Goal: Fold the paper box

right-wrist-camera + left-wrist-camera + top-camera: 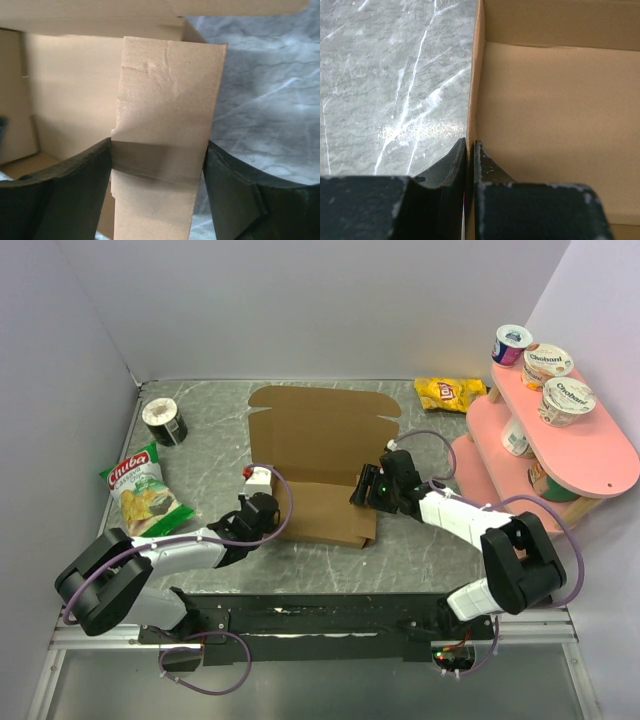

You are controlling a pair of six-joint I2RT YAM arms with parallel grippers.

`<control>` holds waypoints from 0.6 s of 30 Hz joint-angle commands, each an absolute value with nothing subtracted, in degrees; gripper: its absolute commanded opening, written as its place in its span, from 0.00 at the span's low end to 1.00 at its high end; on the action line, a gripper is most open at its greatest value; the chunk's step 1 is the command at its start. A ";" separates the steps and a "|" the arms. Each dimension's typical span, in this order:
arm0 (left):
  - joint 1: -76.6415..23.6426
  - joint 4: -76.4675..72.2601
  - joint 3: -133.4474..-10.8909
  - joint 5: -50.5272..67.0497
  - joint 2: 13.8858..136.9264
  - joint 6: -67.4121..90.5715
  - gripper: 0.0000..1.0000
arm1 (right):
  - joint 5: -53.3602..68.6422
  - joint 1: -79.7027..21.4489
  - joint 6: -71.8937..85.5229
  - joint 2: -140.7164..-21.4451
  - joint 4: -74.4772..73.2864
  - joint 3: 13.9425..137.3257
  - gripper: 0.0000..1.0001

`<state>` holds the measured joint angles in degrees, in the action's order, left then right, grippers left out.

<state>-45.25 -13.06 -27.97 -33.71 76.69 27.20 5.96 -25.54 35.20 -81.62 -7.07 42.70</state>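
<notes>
So here's where we're at with the paper box (318, 455): it sits on the table (385, 75) right between the two hands, half formed, with the lid panel (322, 410) lying flat out beyond both sets of fingertips. The left gripper (470, 150) is pinched down on the box's left side wall (472, 75), one finger outside over the marble and one inside over the box floor. The fingers are almost together with only the cardboard edge between them. Our guess is that it's there as an anchor, so the tray doesn't slide or spring open while the other hand works. The right gripper (159, 150) has its fingers standing wide with the end flap (170, 90) upright in the gap. The flap fills that gap edge to edge, but we honestly can't tell if it's really squeezing or just cradling it. Looks to us like it's lining the flap up to tuck it over into the box interior, which opens to the left of those fingers. The risk is the flap buckling, since it's already a bit dented.
</notes>
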 commanded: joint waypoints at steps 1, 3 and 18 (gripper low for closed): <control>-45.62 -14.68 -28.74 -32.96 76.55 26.54 0.01 | 1.32 -26.28 33.84 -83.84 -11.60 44.74 0.68; -45.62 -14.59 -28.74 -32.96 76.38 26.37 0.01 | 1.14 -26.37 34.01 -84.81 -11.69 44.56 0.62; -45.62 -15.03 -28.74 -31.90 76.82 26.37 0.01 | -10.71 -31.81 32.78 -92.63 -23.45 52.73 0.55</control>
